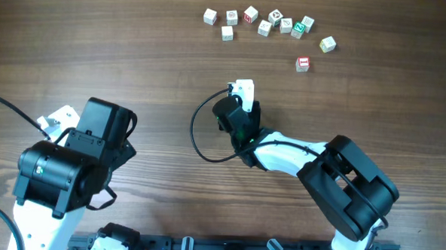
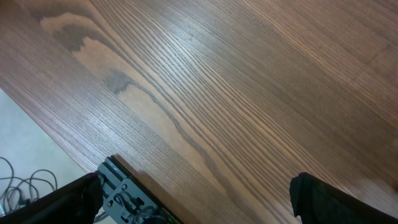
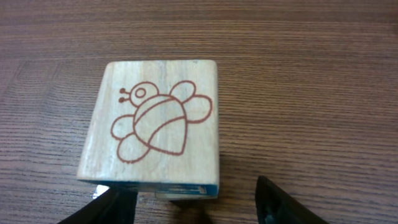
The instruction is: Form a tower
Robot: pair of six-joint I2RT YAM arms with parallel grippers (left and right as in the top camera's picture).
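The tower stands left of centre in the right wrist view. Its top cube is pale wood with a red bee outline on top and a teal near side, and a pale sliver of another cube shows under it. My right gripper straddles the near side, open. The right finger stands clear of the cube and the left finger sits by its lower left corner. From overhead the tower is hidden by the right gripper. My left gripper is wide open over bare wood.
Several loose cubes lie in a row at the far edge of the table, with a red-faced one nearer. The left arm sits at the front left, by the table edge. A black cable loops beside the right wrist.
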